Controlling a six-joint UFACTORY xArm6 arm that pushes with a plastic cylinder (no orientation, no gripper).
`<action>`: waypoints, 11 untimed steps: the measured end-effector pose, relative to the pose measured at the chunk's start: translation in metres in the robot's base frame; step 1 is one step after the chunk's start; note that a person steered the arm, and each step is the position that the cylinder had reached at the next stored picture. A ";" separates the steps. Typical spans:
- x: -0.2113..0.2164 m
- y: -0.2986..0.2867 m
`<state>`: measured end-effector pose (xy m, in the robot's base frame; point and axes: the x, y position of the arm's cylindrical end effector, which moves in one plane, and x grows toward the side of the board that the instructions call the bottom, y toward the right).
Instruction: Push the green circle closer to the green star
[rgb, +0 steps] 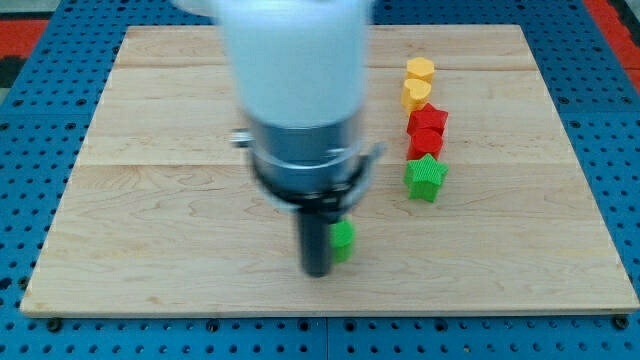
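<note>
You have no gripper and hold nothing: my tip (317, 270) sits against the green circle (343, 240) on its left, so a push toward the view's upper right would drive it across the table (150, 240) toward the green star (426, 177).

The green circle (343, 240) lies low on the tabletop (150, 220), near the view's middle; only its right part shows from behind the dark rod. The green star (426, 177) sits flat, apart from it, up toward the view's right.
</note>
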<state>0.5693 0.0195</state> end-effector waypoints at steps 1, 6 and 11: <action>-0.012 0.045; -0.033 0.009; -0.003 0.091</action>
